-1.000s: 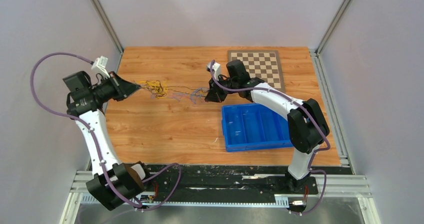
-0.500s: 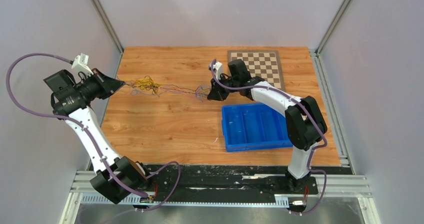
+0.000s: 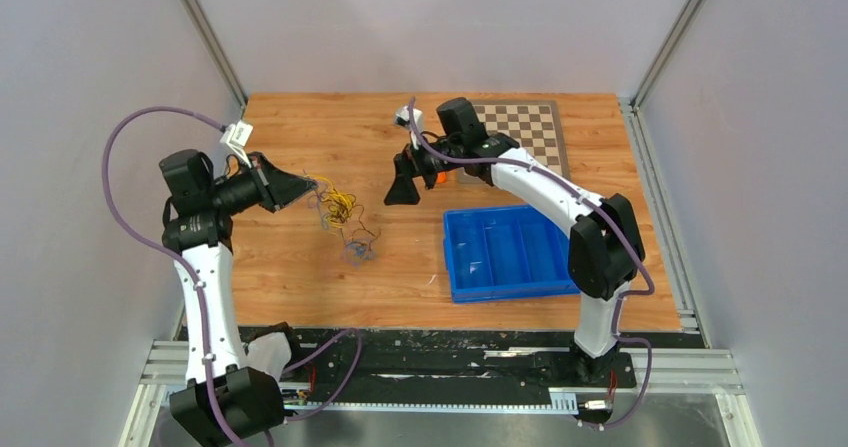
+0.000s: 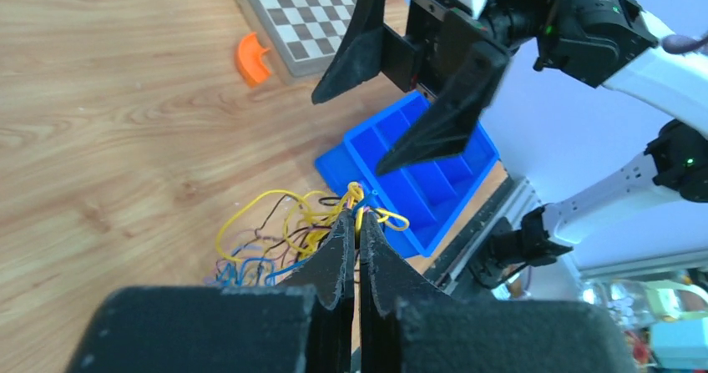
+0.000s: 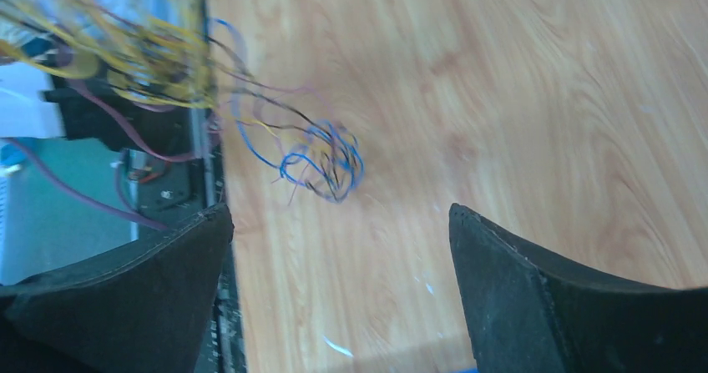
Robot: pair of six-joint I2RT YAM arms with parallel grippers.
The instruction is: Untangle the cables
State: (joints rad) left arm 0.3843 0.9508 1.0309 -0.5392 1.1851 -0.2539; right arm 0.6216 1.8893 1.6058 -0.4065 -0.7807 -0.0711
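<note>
Near the left edge of the table (image 3: 290, 277), about midway along it, the left gripper (image 3: 306, 184) (image 4: 356, 223) has its fingers pressed together on a yellow strand of the cables (image 3: 342, 215) (image 4: 280, 235) (image 5: 321, 160). The bundle of yellow, blue, black and reddish wires hangs from that pinch and trails toward the table's middle. Whether its lower blue-and-black loops lie on the wood or just over it, I cannot tell. Just right of the bundle and apart from it, the right gripper (image 3: 403, 189) (image 4: 355, 131) (image 5: 338, 214) is held above the table with its fingers spread wide and nothing between them. A small orange piece (image 3: 440, 178) (image 4: 253, 58) lies beside the near-left corner of the checkerboard (image 3: 535, 132) (image 4: 305, 2), which sits toward the far right corner. A blue bin (image 3: 448, 252) (image 4: 417, 223) stands toward the right end of the near edge.
</note>
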